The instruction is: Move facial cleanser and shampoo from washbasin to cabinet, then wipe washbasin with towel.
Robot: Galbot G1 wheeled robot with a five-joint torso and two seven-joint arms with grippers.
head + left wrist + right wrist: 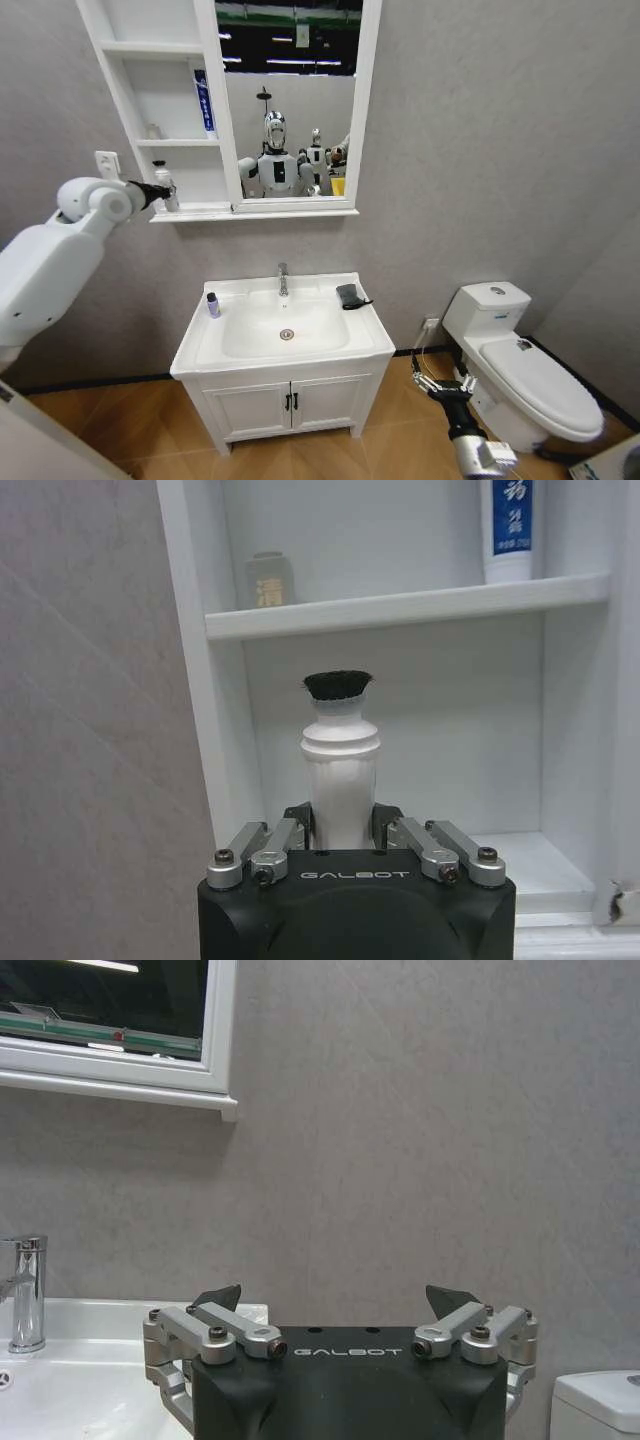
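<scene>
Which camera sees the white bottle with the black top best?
The left wrist view: the bottle stands big and close, held in the left tool before the cabinet. The head view shows it tiny. The right wrist view faces the wall.

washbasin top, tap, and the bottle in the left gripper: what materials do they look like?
Washbasin: glossy white, soft highlights, likely glazed ceramic.
Tap: mirror-bright silver, probably chromed metal.
Bottle: matte white body with ridged collar and dark cap, looks like plastic. The left gripper is shut on it at the cabinet's lowest shelf.
</scene>
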